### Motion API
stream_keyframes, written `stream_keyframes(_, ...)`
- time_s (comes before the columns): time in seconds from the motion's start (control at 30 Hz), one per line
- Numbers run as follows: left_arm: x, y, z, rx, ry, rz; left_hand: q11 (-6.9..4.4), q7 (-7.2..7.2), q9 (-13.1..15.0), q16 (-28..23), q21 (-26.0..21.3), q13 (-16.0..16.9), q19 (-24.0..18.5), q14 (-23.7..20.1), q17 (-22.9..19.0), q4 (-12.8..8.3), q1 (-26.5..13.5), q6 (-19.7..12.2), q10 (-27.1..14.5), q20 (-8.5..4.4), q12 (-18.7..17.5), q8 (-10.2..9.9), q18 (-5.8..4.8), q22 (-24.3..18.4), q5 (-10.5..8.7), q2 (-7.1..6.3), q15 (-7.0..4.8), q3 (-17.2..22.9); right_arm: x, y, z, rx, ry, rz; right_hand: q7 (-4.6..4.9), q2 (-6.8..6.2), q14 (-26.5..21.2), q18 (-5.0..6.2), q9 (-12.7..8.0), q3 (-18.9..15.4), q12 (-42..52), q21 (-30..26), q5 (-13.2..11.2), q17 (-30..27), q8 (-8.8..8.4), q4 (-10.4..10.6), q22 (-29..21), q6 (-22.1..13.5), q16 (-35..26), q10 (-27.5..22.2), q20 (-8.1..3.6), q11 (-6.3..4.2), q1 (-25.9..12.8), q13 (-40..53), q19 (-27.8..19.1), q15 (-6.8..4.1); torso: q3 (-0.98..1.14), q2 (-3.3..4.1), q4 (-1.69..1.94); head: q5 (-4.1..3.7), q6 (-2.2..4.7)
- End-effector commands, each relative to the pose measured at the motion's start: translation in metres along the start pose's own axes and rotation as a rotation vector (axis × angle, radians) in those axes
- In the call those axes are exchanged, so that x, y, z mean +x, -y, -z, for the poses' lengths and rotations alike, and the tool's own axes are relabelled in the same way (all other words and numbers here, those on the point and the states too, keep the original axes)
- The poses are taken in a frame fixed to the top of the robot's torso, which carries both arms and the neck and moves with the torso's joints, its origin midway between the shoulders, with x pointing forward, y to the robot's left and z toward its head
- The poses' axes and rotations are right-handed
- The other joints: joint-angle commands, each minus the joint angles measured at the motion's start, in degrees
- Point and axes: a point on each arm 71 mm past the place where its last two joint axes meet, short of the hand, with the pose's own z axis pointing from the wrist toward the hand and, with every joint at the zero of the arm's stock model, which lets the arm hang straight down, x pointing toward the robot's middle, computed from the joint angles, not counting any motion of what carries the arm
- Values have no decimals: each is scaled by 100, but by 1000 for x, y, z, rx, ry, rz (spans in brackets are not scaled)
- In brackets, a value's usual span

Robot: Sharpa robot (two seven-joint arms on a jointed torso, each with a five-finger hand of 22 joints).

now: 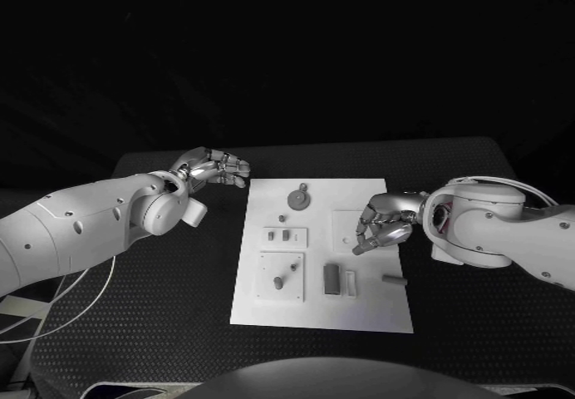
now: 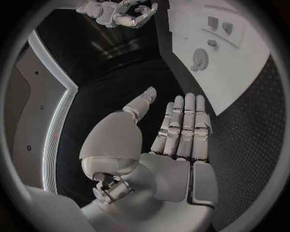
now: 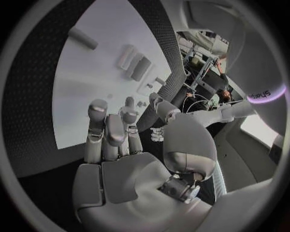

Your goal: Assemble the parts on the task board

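The white task board (image 1: 377, 312) lies in the middle of the table. On it I see a round grey part (image 1: 298, 198), a small peg (image 1: 282, 219), a dark block (image 1: 331, 280) beside a pale bar (image 1: 349, 281), and a short cylinder (image 1: 393, 280) near the right edge. My right hand (image 1: 385, 223) hovers over the board's right side, fingers bent down, fingertips (image 1: 360, 247) close to a square plate (image 1: 345, 218); it holds nothing (image 3: 115, 135). My left hand (image 1: 213, 170) stays off the board's far left corner, fingers straight and together (image 2: 181, 130), empty.
Two raised white plates carry small grey pieces at the board's left side (image 1: 284, 237) (image 1: 282, 274). Black textured table (image 1: 168, 283) surrounds the board. The right hand (image 2: 121, 13) also appears far off in the left wrist view, past the board (image 2: 241, 72).
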Motion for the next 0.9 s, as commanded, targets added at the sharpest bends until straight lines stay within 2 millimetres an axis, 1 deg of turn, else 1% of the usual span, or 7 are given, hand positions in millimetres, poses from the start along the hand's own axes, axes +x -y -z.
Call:
stream_keyframes(0.03,2,2,0,10,-14,9,11,17,-8,-28,31,-6,6,46,7,1,2,-8,-15,22,14,39,67,-6,-11,1,14,-34,5,5,3,-7,-66,241,28,2,-4,289,5,4,26,29,37,-9,-23,-30,82,-32,16,14,-7,31,76,5,-11,13,-2,5,13,-38,10)
stream_keyframes(0.4,0,1,0,10,-12,8,11,17,-8,-28,31,-6,6,46,7,1,2,-8,-15,22,14,39,67,-6,-11,1,14,-34,7,16,8,94,-98,450,28,2,-4,289,5,4,26,29,37,-9,-23,-30,82,-32,16,14,-7,31,76,5,-11,13,8,-2,-10,-64,13)
stream_keyframes(0.47,1,1,0,10,-12,8,11,17,-8,-29,31,-6,6,46,7,1,2,-8,-15,22,14,39,67,-6,-11,1,14,-34,8,17,9,107,-107,473,26,4,-5,289,8,2,29,28,36,-14,-19,-51,82,-22,14,18,-6,30,98,5,-12,13,9,1,-3,-77,12)
stream_keyframes(0.5,0,1,0,10,-12,8,11,17,-8,-29,31,-6,6,46,7,1,2,-8,-15,22,14,39,67,-6,-11,1,14,-34,9,18,9,109,-118,476,28,-37,-14,287,8,-8,26,26,39,-27,-21,-58,82,-26,8,14,-3,32,93,4,-17,14,9,1,-1,-90,13)
stream_keyframes(0.53,0,1,0,10,-11,8,11,17,-8,-29,31,-6,6,46,8,1,1,-8,-15,22,14,39,67,-6,-11,2,14,-34,10,18,9,113,-131,475,37,-266,-59,277,2,-67,11,14,54,-97,-35,-92,81,-49,-25,-7,9,42,59,-1,-46,24,6,4,3,-99,13)
stream_keyframes(0.57,0,1,0,10,-10,8,11,17,-8,-29,31,-6,7,46,8,1,1,-8,-15,23,14,39,67,-6,-11,2,14,-34,11,19,9,119,-143,478,58,-338,-107,278,-6,-30,-35,-39,43,-134,-53,-40,60,-67,-86,-52,35,55,45,-25,-105,46,5,4,4,-107,11)
stream_keyframes(0.9,-1,1,0,9,-9,7,11,17,-8,-33,32,-7,7,47,13,2,-2,-8,-14,23,14,40,66,-8,-11,3,14,-35,28,26,5,158,-191,526,79,-393,-142,284,-20,-49,-76,-82,35,-163,-87,30,49,-103,-131,-96,88,87,-4,-50,-154,72,7,8,10,-159,5)
